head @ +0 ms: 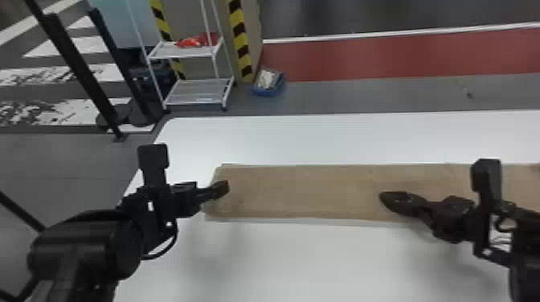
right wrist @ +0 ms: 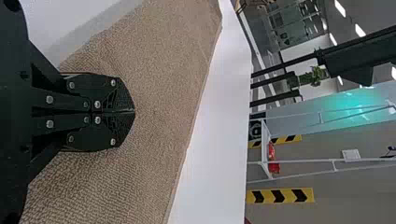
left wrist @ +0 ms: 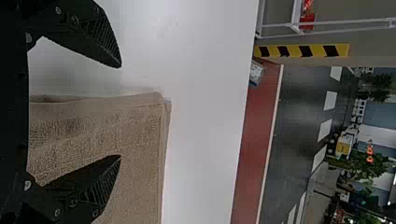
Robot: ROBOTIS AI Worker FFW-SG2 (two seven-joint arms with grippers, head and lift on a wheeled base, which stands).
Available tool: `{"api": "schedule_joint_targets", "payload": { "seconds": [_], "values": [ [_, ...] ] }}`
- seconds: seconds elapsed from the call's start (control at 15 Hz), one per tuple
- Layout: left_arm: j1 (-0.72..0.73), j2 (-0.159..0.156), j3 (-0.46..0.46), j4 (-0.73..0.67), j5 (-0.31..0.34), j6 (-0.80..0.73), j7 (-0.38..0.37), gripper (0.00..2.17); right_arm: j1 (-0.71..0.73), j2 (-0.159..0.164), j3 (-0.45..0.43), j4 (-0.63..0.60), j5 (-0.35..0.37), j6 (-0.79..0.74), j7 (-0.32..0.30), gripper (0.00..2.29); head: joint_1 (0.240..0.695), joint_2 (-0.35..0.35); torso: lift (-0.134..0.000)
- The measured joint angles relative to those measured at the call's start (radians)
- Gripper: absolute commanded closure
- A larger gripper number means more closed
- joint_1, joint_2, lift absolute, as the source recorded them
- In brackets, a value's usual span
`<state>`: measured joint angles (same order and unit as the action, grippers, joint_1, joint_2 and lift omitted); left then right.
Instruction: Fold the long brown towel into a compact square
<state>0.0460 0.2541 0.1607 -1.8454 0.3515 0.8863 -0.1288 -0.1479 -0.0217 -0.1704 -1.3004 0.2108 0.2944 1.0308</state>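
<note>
In the head view, the brown towel (head: 305, 192) is laid in a long strip on the white bench (head: 321, 261), from the centre-left to the right edge. The left gripper (head: 220, 189) is seen at its left end, fingers held apart. The right gripper (head: 383, 198) is placed over the towel at centre-right, fingers closed together.

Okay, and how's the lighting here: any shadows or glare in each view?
Head view: soft grey shadows on the near part of the white table, a pale sheen on its far part. Left wrist view: a diffuse shadow on the table beside the towel. Right wrist view: a shadow along one towel edge, bright ceiling lights and a teal glow in the background.
</note>
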Motion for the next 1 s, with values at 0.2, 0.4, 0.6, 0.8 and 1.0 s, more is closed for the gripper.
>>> {"api": "schedule_joint_targets", "payload": {
  "seconds": [0.2,0.4,0.6,0.8,1.0],
  "values": [
    [-0.021,0.001,-0.019,0.023,-0.038,0.031,-0.006,0.23,0.003,-0.001,-0.005,0.001,-0.001,-0.007,0.000,1.60,0.695,0.170,-0.124],
    [-0.032,0.003,-0.024,0.046,-0.054,0.038,-0.008,0.34,0.004,-0.001,-0.005,0.002,-0.001,-0.011,0.000,1.60,0.695,0.175,-0.124],
    [-0.039,0.005,-0.030,0.058,-0.057,0.057,-0.026,0.62,0.002,-0.001,-0.004,0.003,-0.002,-0.013,0.000,1.60,0.695,0.172,-0.124],
    [-0.043,0.005,-0.036,0.058,-0.059,0.087,-0.028,1.10,0.003,-0.001,-0.007,0.003,-0.003,-0.014,0.000,1.60,0.695,0.167,-0.124],
    [-0.042,0.002,-0.036,0.043,-0.048,0.112,-0.028,1.12,0.004,-0.002,-0.009,0.004,-0.006,-0.017,0.000,1.60,0.695,0.162,-0.124]
  ]
}}
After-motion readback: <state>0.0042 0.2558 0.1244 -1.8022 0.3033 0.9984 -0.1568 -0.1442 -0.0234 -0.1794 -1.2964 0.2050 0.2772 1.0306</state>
